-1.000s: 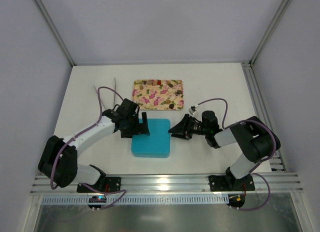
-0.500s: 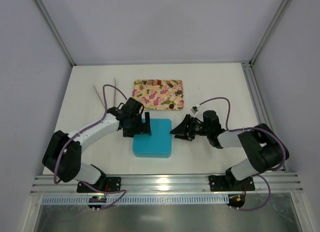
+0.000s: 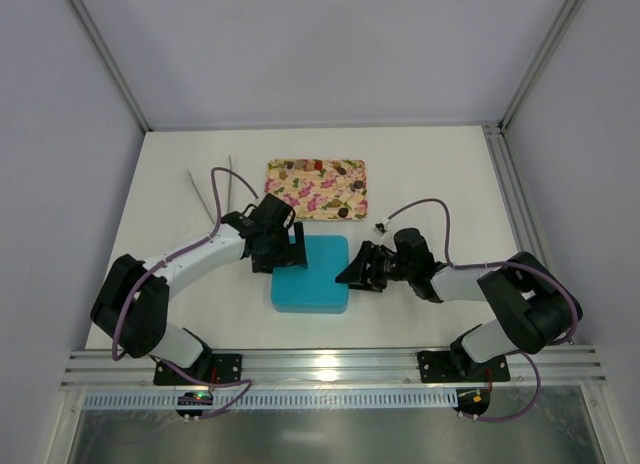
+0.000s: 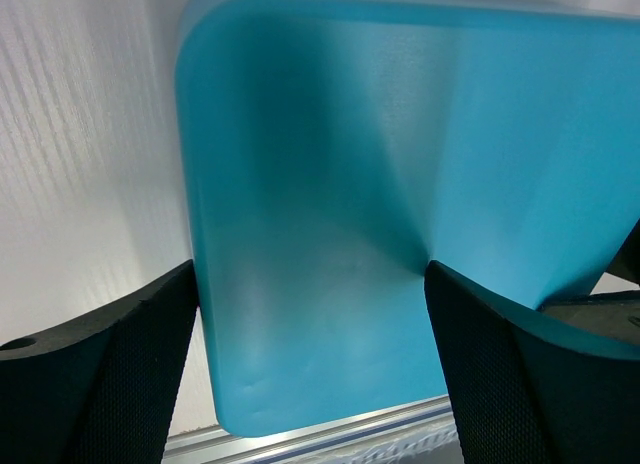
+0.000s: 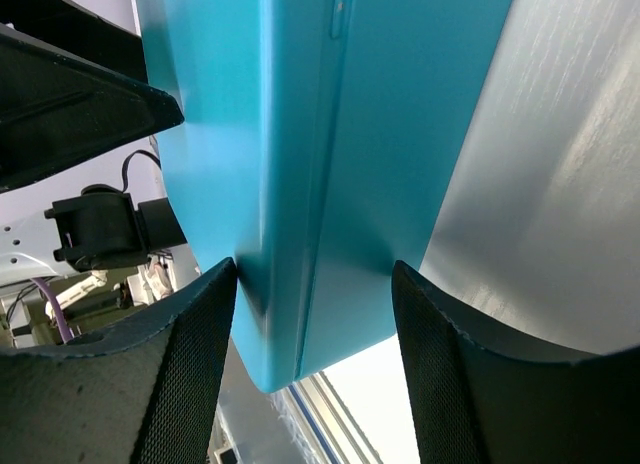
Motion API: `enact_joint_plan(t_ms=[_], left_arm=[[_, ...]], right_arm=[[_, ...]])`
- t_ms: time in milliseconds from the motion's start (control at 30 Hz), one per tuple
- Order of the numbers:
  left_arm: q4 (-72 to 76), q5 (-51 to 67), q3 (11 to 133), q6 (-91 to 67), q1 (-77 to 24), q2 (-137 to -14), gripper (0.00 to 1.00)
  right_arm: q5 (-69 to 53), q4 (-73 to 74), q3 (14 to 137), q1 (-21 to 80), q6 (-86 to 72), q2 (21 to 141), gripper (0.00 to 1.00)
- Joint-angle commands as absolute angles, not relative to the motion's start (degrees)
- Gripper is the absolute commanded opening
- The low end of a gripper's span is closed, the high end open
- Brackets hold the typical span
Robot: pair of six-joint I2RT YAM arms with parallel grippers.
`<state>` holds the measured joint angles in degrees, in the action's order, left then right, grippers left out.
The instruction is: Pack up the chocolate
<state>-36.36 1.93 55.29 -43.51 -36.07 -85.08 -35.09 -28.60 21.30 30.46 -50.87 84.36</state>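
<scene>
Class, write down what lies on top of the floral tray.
Chocolates lie scattered on the floral tray: brown, tan, one reddish, mostly along its far edge and right end. What lies beneath each is covered.

Teal box (image 3: 312, 279) between left claw (image 3: 291, 249) and right claw (image 3: 350, 274); floral tray (image 3: 316, 189) behind; open table (image 3: 440, 174) rightward.

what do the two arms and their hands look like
The left arm and right arm match: white links, bulky black joints, black base plates and a purple cable looped alongside each. The left hand and right hand are black, with wedge-shaped fingers in a fine mesh texture.
</scene>
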Motion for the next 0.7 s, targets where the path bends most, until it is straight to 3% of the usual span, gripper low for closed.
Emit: enact_joint_plan(t_ms=[0,267,400,667], left_arm=[[-38.9,-4.0,53.3,-43.9,-37.2,-89.2,0.88],[-38.6,-4.2,51.2,-44.6,-38.2,-90.4,0.88],[-38.1,-3.6,49.7,-45.2,-38.4,-89.8,0.87],[-37.5,-1.1,43.5,-46.0,-38.6,-86.7,0.85]], right_arm=[[-31.4,-27.8,20.0,31.4,-49.0,83.8,0.63],[-30.4,-33.7,15.5,31.4,-52.1,87.2,0.56],[-30.3,-34.2,14.6,31.4,-52.3,87.1,0.47],[-30.1,-30.5,13.2,31.4,-52.6,79.3,0.47]])
